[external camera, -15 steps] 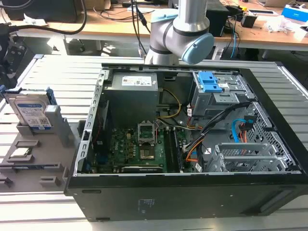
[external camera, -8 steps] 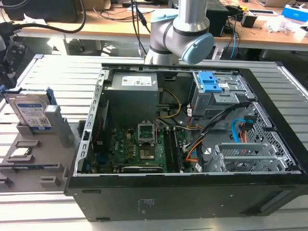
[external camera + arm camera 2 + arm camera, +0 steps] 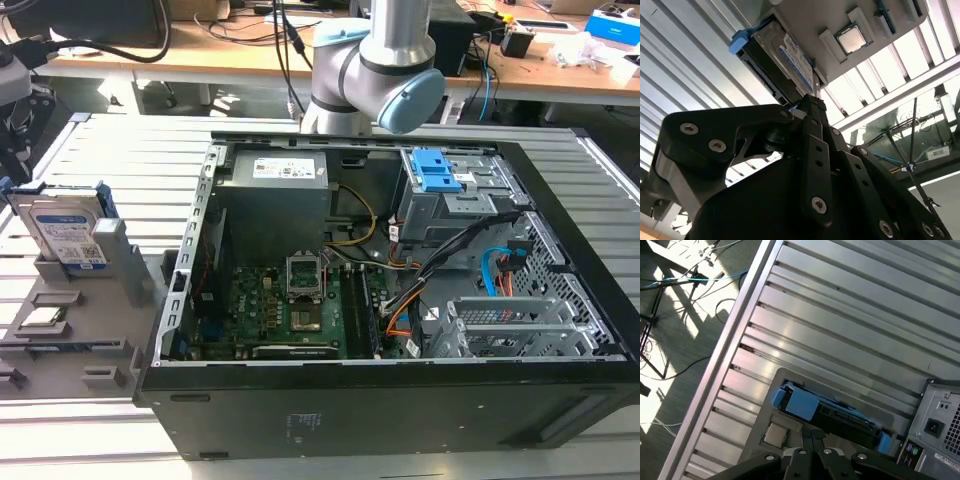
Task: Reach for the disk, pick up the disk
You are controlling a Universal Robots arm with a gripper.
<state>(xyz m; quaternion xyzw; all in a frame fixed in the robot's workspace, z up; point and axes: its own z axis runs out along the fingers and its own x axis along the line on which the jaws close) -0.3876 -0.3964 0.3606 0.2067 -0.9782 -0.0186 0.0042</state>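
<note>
The disk, a flat silver hard drive with a white-and-blue label and blue plastic frame [image 3: 65,235], stands on edge in a slot of a grey plastic holder [image 3: 90,300]. The holder lies on the slatted aluminium table [image 3: 120,150], near the table's edge at the exterior view's left. Nothing grips the disk, so the pick-up is not done.

The reach looks only partly made. In both wrist views the black gripper [image 3: 812,434] hangs above the holder, pointing toward the disk [image 3: 830,412] but well apart from it. Its jaws look clenched together with nothing between them.

A small square silver chip [image 3: 775,435] sits in a pocket of the holder, near the disk. A large open black computer case [image 3: 350,410] stands just beside the holder. The grey-and-blue robot arm [image 3: 375,70] rises by the case's far side.
</note>
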